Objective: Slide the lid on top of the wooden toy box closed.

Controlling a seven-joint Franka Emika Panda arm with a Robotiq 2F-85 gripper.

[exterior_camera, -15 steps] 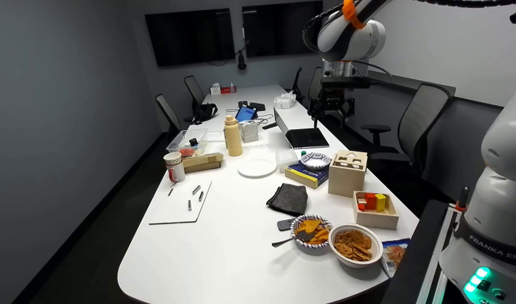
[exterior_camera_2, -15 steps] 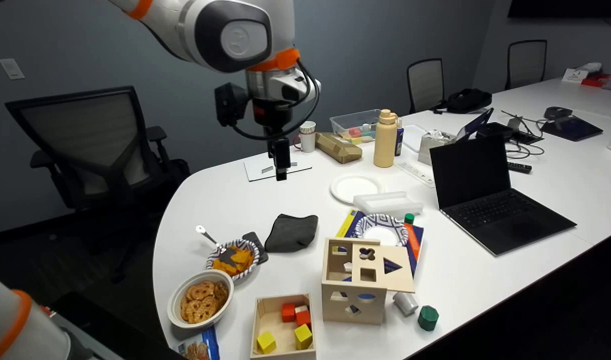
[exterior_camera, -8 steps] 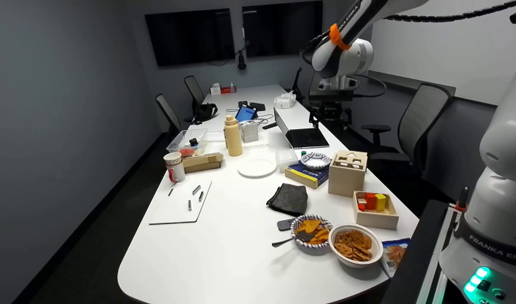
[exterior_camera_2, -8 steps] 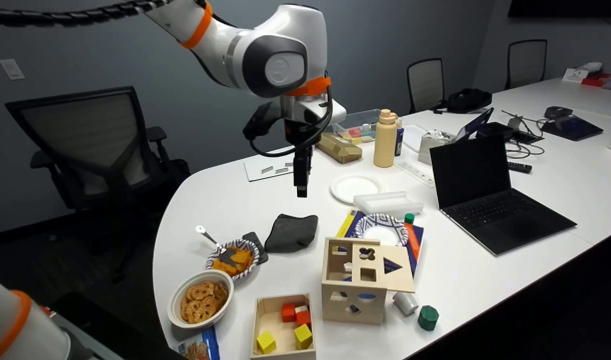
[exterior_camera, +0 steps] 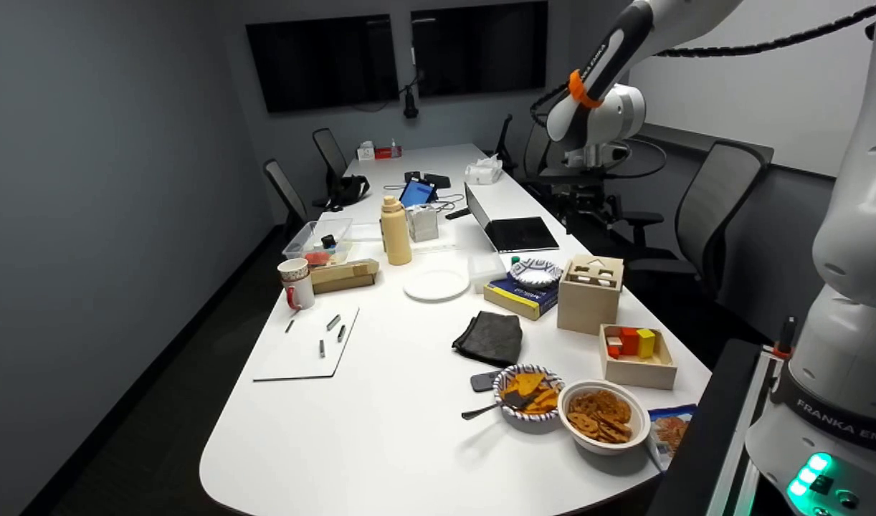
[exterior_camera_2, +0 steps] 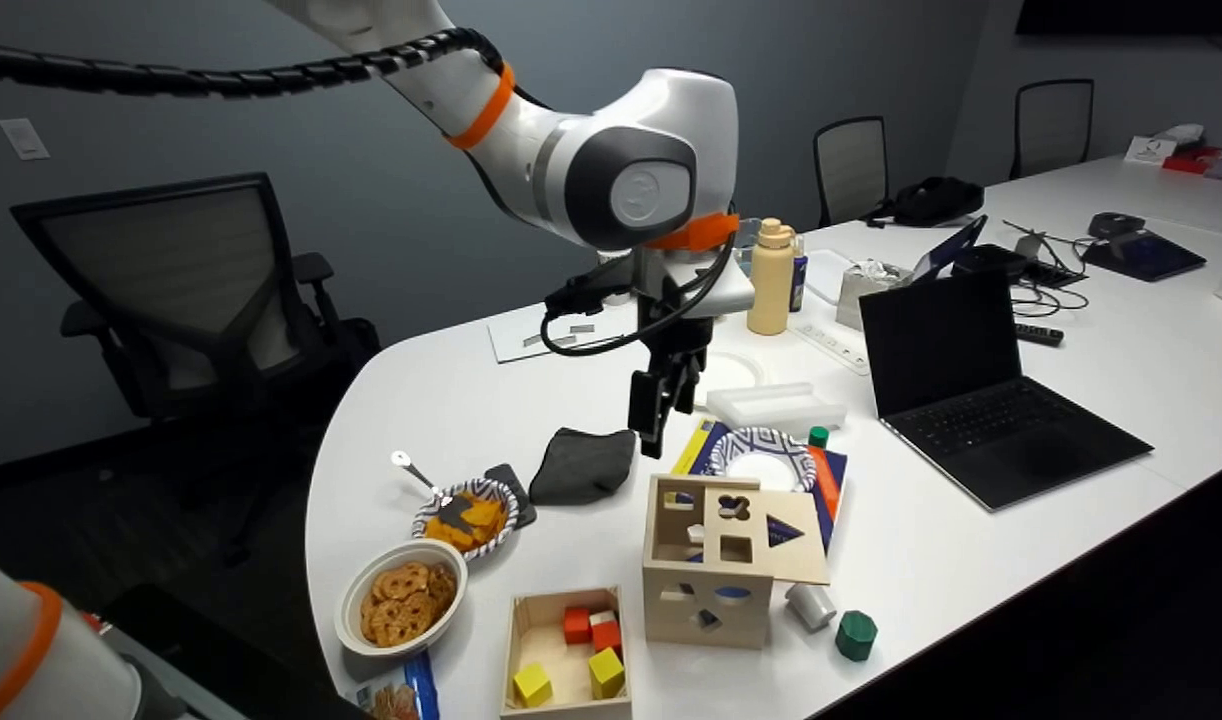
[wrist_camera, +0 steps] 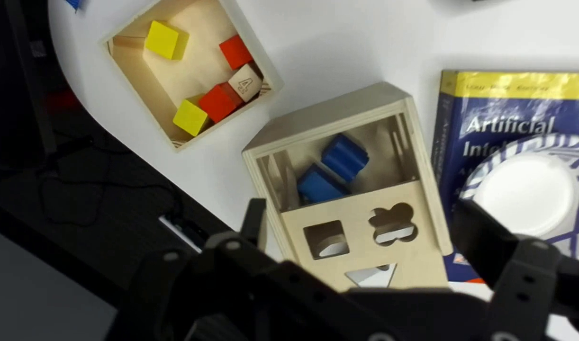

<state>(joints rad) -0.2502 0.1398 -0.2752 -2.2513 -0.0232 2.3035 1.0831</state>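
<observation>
Wrist view: the lid (wrist_camera: 360,241) covers only one part of the wooden toy box (wrist_camera: 327,116)

The box stands upright on the white table (wrist_camera: 356,42), near the low tray (wrist_camera: 199,61) and the book (wrist_camera: 502,111). The lid lies flat, and in an exterior view it sticks out past the box wall, on the side of the green block (exterior_camera_2: 857,636). Its triangular cut-out points the same way. Which axis of the lid is longer, I cannot tell.

Both are of pale, smooth wood. The lid, a thin panel, has also a square hole and one like a four-leaf flower. Blue blocks (wrist_camera: 345,157) are seen through the uncovered part. The gripper (wrist_camera: 365,222) hangs above, apart from the box, its jaws spread wide.

On the book one can read "Artificial" and "Int", the rest under a patterned bowl (wrist_camera: 552,142). One block (wrist_camera: 246,84) in the tray carries a "4". In an exterior view the robot base (exterior_camera: 839,423) shows "FRANKA EMIK", cut by the edge.
</observation>
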